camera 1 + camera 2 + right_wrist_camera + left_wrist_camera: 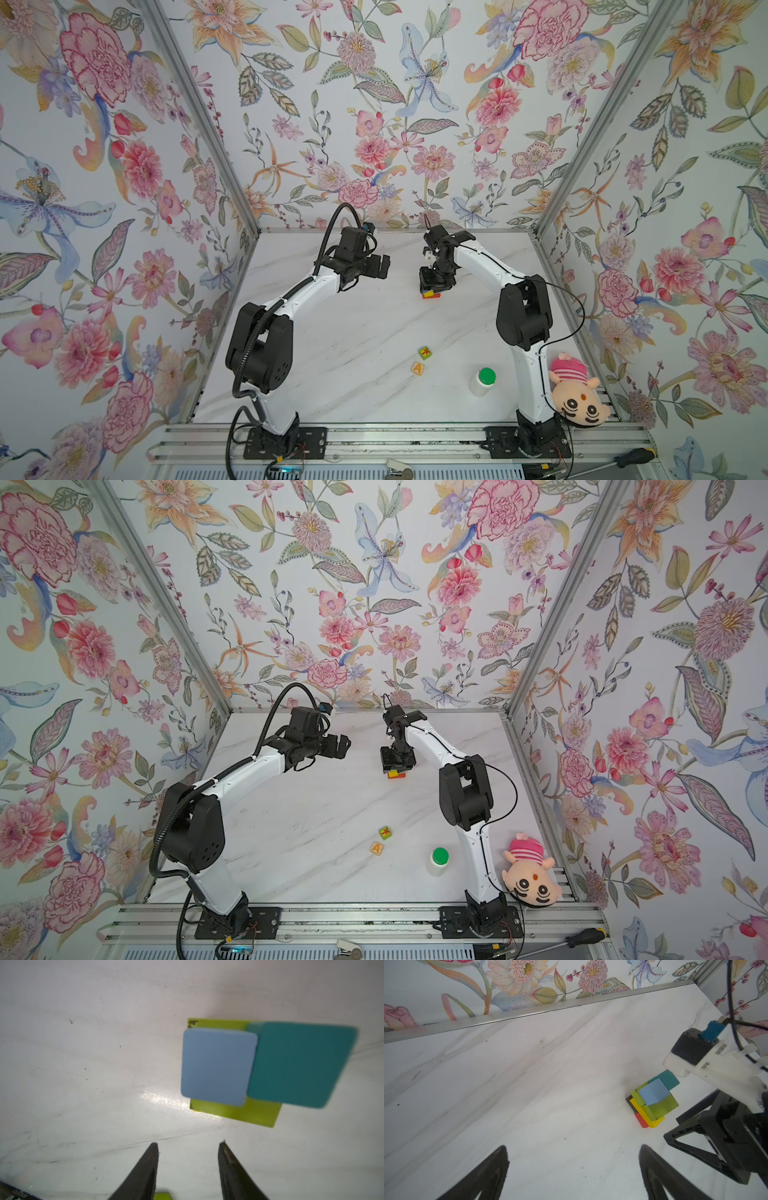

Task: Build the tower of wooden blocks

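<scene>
**A:** Left wrist view first: we see the marble table (529, 1084) and the left gripper (573, 1147), spread wide with nothing between its fingers.
**B:** Right gripper (188, 1144)?
**A:** Parted too, empty. We put it over the tower (652, 1103), on the table's far half.
**B:** Top layer?
**A:** Teal cube (301, 1064) beside light-blue cube (218, 1066), over lime-green blocks (234, 1113). "A" cube (417, 368) and green cube (425, 353) lie loose near the front.

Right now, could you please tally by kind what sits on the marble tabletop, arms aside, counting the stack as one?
Loose cubes: 2, green cube and tan cube
Block tower: 1
Bottle: 1
Plush doll: 1
Total: 5
</scene>
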